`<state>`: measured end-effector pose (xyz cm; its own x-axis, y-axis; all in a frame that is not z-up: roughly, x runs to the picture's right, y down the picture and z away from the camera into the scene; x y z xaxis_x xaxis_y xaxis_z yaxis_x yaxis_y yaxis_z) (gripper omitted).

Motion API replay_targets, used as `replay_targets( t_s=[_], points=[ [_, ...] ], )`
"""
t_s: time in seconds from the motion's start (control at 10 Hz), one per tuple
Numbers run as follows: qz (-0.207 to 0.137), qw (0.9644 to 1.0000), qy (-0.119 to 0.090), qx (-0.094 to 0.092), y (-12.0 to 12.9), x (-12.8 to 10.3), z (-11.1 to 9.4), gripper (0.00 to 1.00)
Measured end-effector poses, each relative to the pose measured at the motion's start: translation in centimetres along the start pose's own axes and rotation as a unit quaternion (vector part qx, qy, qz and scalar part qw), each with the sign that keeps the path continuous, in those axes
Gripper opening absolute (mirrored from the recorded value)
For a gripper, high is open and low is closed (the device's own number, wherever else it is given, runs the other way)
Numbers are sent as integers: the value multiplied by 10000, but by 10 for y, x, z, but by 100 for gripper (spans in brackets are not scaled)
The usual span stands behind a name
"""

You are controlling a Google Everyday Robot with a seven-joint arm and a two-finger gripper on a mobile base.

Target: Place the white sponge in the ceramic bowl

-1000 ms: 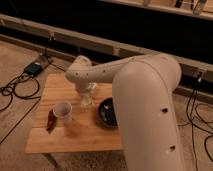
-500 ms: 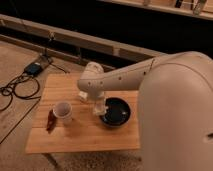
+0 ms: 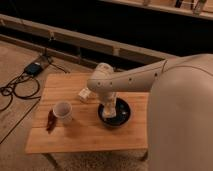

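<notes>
A small wooden desk (image 3: 75,135) is seen from above, with the robot's white arm (image 3: 145,77) reaching in from the right and bending down over its right half. The hand (image 3: 109,113) is held above the ceramic bowl (image 3: 123,116), a wide, shallow black dish that stands near the right edge of the desk, about midway between the front and back edges. Whether the hand is apart or together cannot be told, since it is seen end-on and merges with the wrist above it.

A pale patch is seen at the tip of the hand, over the bowl; whether this is the white sponge cannot be told, and the sponge cannot be made out with certainty anywhere else on the desk.

A white boxy carton (image 3: 84,94) lies just to the left of the arm, toward the back of the desk, apart from the bowl. A white cup (image 3: 63,110) stands upright left of the bowl, toward the left edge, and a dark reddish object (image 3: 51,120) lies just beside it, at the left edge. On the floor beyond the left back corner, black cables (image 3: 15,89) and a small box (image 3: 34,68) are seen.
</notes>
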<state>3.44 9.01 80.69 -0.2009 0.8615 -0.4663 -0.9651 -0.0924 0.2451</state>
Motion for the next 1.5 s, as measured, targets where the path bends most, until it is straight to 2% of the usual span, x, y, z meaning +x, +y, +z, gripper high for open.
replay_targets(
  t_s=[0.1,0.3,0.6,0.8,1.0,1.5],
  points=[
    [30,10000,37,19,-3,-4,5,28],
    [145,9997,131,121,-16,-18,20,51],
    [80,9994,195,287,-17,-32,34,77],
    [-52,9992,207,338,-9,-37,39,80],
    [-172,9993,148,303,1,-42,38,80],
    [-173,9993,149,307,1,-42,38,80]
  ],
)
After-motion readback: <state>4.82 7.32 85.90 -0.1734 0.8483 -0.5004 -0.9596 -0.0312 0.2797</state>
